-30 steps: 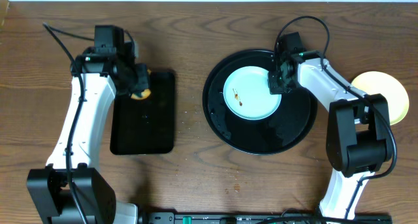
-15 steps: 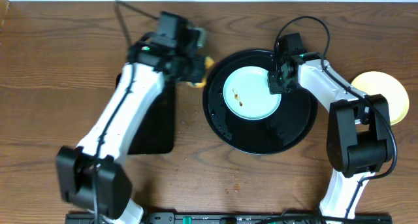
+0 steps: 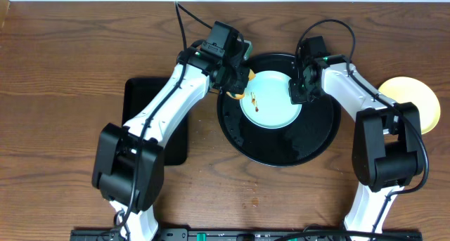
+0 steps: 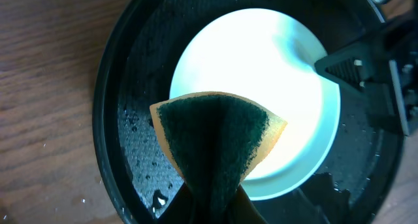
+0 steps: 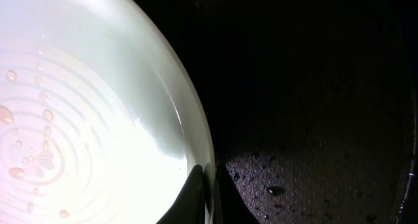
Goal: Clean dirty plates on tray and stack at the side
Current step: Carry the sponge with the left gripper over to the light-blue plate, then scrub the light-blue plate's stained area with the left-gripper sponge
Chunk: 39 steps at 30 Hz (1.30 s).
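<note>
The left tool (image 3: pixel 238 81) has swung from the small rectangular black tray (image 3: pixel 139 93) to the round pale blue-white plate (image 3: pixel 273 104), which lies brown-specked in the large round glossy black tray (image 3: pixel 281 148). The left tool pinches a folded yellow-and-green sponge (image 4: pixel 215 136) over the plate's left edge. The right tool (image 5: pixel 209 194) clamps the plate's right rim. A pale yellow plate (image 3: pixel 409 100) rests on the wooden worktop (image 3: pixel 56 72).

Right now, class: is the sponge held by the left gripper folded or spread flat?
Folded. In the left wrist view the sponge bends along a centre crease, green face outward, pinched below by the left gripper.
</note>
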Motion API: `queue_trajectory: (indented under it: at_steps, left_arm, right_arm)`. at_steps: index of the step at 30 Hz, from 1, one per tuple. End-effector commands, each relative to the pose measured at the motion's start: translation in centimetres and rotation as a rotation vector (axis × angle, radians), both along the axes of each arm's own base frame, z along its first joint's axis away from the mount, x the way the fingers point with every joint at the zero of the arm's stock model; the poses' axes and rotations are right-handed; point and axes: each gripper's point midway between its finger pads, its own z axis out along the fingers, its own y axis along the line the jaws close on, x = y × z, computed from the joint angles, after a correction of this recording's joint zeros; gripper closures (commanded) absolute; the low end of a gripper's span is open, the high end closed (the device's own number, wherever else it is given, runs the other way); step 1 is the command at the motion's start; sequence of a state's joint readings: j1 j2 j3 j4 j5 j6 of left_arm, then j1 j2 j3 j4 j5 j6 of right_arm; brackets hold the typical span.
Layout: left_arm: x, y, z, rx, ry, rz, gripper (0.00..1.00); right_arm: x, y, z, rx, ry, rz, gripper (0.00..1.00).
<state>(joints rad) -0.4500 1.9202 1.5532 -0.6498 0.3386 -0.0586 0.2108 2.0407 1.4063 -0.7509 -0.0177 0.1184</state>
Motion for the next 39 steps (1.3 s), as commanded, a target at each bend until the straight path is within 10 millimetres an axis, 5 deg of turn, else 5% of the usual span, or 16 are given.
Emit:
queue_trajectory:
  at_steps: [1,10,19,31,39]
  left_arm:
    - [1.0,-0.6,0.0,-0.007,-0.036,-0.035,0.92]
    - [2.6,-2.3,-1.5,-0.020,-0.098,-0.081,0.93]
    - [2.3,-4.6,-3.3,0.040,-0.212,-0.313,0.93]
    - [3.1,-5.2,-6.1,0.055,-0.222,-0.349,0.92]
    - [3.2,-5.0,-6.4,0.067,-0.221,-0.345,0.93]
  right_arm:
    - [-0.2,-0.1,0.3,0.007,0.003,-0.011,0.99]
    - [-0.1,0.0,0.3,0.007,0.001,-0.009,0.99]
    - [0.0,0.0,0.4,0.008,-0.003,-0.009,0.99]
    - [0.4,0.1,0.4,0.011,-0.019,-0.008,0.99]
    - [0.7,0.1,0.5,0.014,-0.032,-0.008,0.79]
